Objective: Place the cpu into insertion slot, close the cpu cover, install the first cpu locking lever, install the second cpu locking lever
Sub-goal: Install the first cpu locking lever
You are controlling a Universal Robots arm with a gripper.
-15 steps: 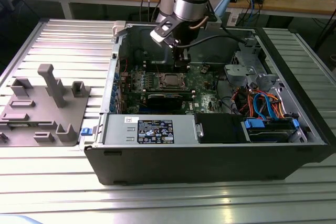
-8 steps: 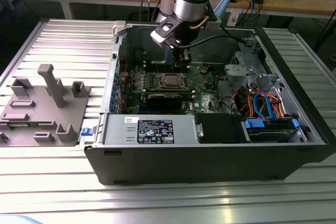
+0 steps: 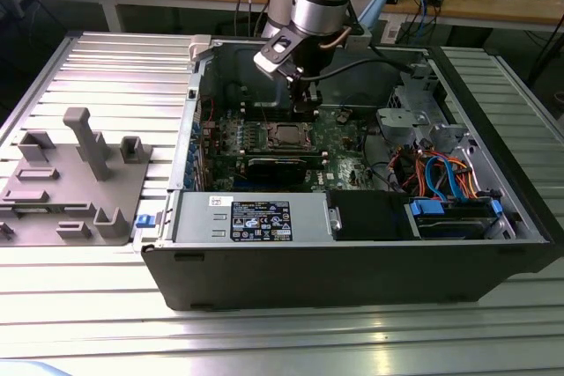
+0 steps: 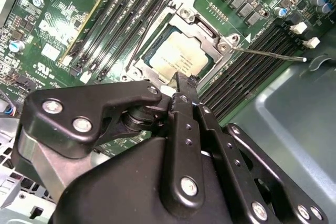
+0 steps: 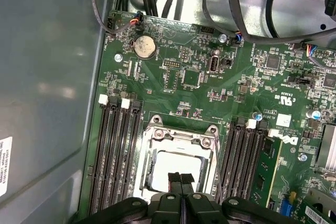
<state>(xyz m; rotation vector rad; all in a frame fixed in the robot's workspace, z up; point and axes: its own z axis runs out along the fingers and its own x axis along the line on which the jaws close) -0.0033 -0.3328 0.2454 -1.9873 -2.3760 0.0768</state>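
Your claw [image 5: 180, 178] was pinched shut, gripping nothing, tips at edge of cpu [image 4: 178, 59]; contact unclear. That cpu sat in insertion slot [image 5: 149, 171], mid green board [image 5: 199, 77], between memory slots [image 5: 118, 150]. Flat around it lay cpu cover [image 4: 210, 30]. One locking lever [image 4: 268, 54] stuck out toward board edge.

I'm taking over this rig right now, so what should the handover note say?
Gripper: shut, empty, tips low beside the small square silvery-grey cpu, which sits in the dark-rimmed insertion slot on the green board.
Thin silvery windowed cpu cover: down over the chip.
Done: cpu placed, cover closed.
Left, it seems: the locking levers; one thin metal lever juts out sideways, apparently unlatched.
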